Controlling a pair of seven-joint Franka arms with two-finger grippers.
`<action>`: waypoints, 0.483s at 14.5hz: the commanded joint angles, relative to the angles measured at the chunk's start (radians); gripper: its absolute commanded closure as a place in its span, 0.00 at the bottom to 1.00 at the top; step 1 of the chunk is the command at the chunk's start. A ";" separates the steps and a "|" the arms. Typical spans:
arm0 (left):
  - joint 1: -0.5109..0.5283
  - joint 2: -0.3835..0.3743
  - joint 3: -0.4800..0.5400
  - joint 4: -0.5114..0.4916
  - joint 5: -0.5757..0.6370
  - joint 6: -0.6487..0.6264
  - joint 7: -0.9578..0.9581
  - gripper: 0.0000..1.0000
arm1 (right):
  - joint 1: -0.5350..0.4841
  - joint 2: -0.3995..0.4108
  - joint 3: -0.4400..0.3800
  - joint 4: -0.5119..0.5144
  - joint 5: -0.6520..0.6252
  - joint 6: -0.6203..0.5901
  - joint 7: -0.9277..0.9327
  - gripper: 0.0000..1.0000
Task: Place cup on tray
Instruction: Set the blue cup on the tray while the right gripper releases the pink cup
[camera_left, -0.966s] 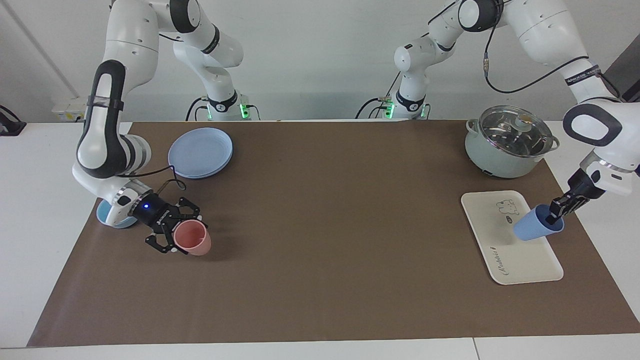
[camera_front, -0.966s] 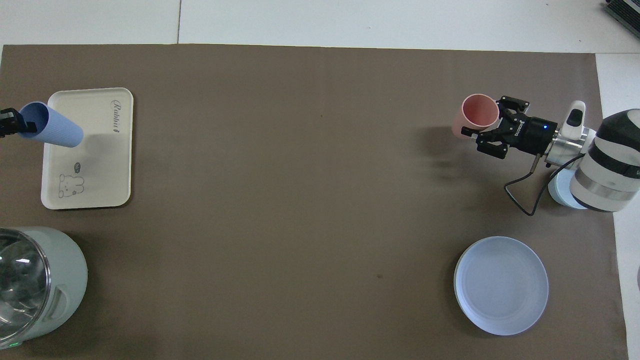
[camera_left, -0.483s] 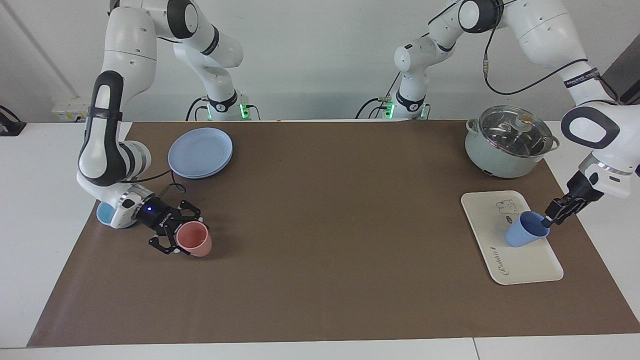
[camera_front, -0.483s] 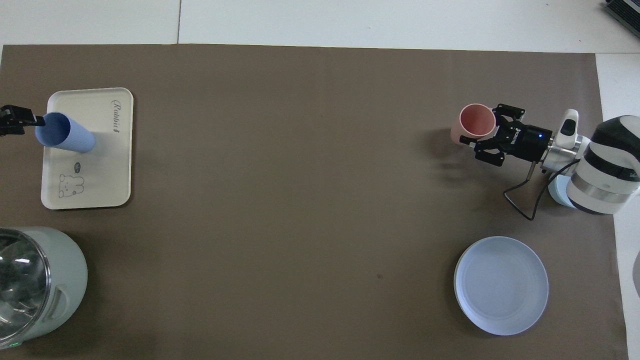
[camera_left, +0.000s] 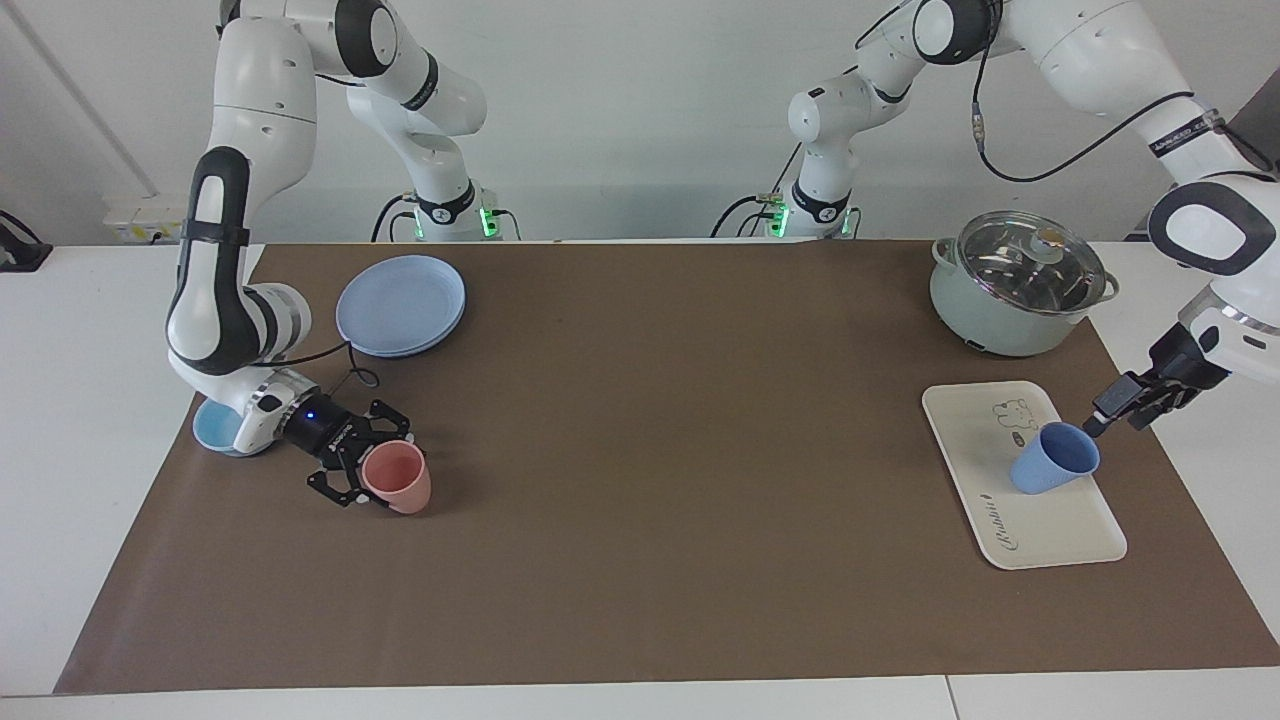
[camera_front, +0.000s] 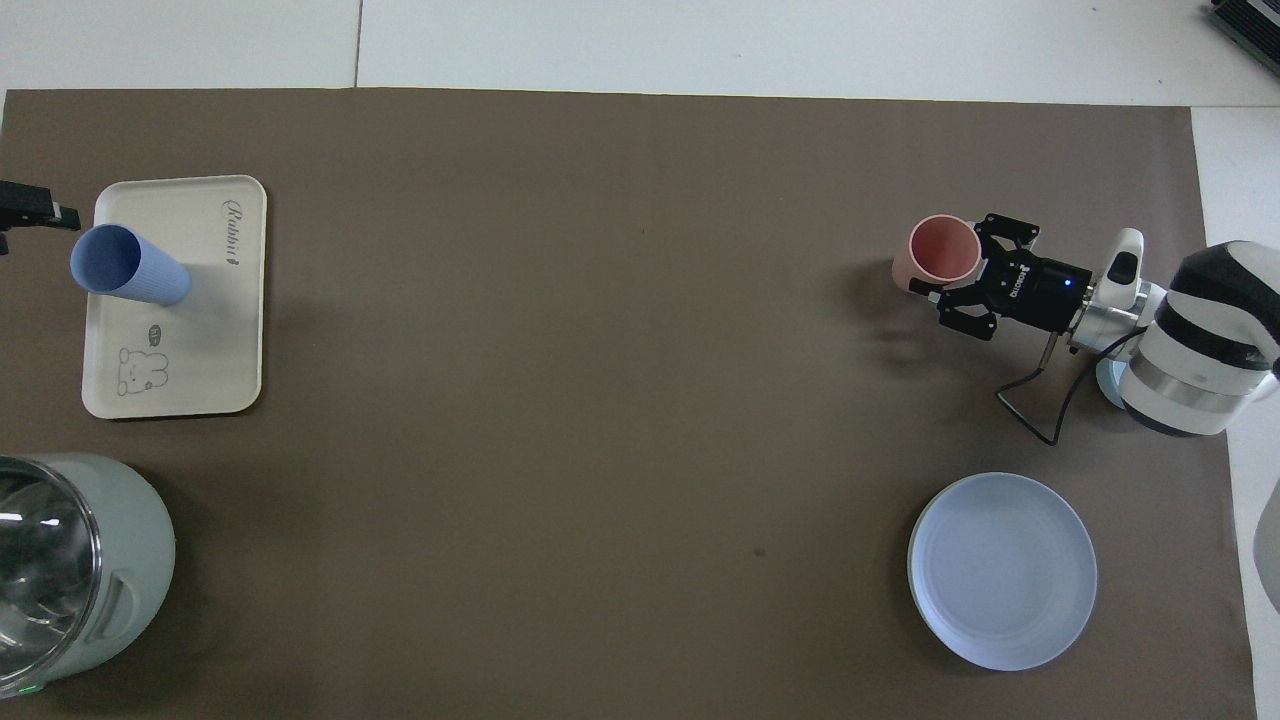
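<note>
The periwinkle-blue cup (camera_left: 1053, 470) stands mouth up on the cream-white tray (camera_left: 1060, 535), at the left arm's end of the table. It also shows in the overhead view (camera_front: 130, 270) on the tray (camera_front: 200, 350). My left gripper (camera_left: 1098, 418) is open and empty, just off the cup's rim, by the tray's edge (camera_front: 45, 222). My right gripper (camera_left: 362, 462) is shut around a pink cup (camera_left: 397, 478) low over the mat at the right arm's end; it also shows in the overhead view (camera_front: 965, 275).
A round blue plate (camera_left: 400, 305) lies nearer to the robots than the pink cup (camera_front: 940, 250). A light-blue bowl (camera_left: 215, 430) sits under the right wrist. A lidded pot (camera_left: 1015, 285) stands nearer to the robots than the tray.
My left gripper lowered the tilted blue cup onto the tray, let it go and drew back. My right gripper shifted a little with the pink cup, bringing it more upright.
</note>
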 joint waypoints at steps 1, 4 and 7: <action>-0.102 -0.006 0.015 0.113 0.095 -0.188 -0.099 0.00 | -0.013 -0.012 0.007 -0.039 0.031 -0.004 -0.071 0.84; -0.201 -0.051 0.012 0.186 0.215 -0.388 -0.115 0.00 | -0.020 -0.013 0.007 -0.042 0.031 -0.006 -0.086 0.75; -0.252 -0.189 0.000 0.140 0.248 -0.402 -0.112 0.00 | -0.025 -0.018 0.005 -0.058 0.031 -0.009 -0.085 0.00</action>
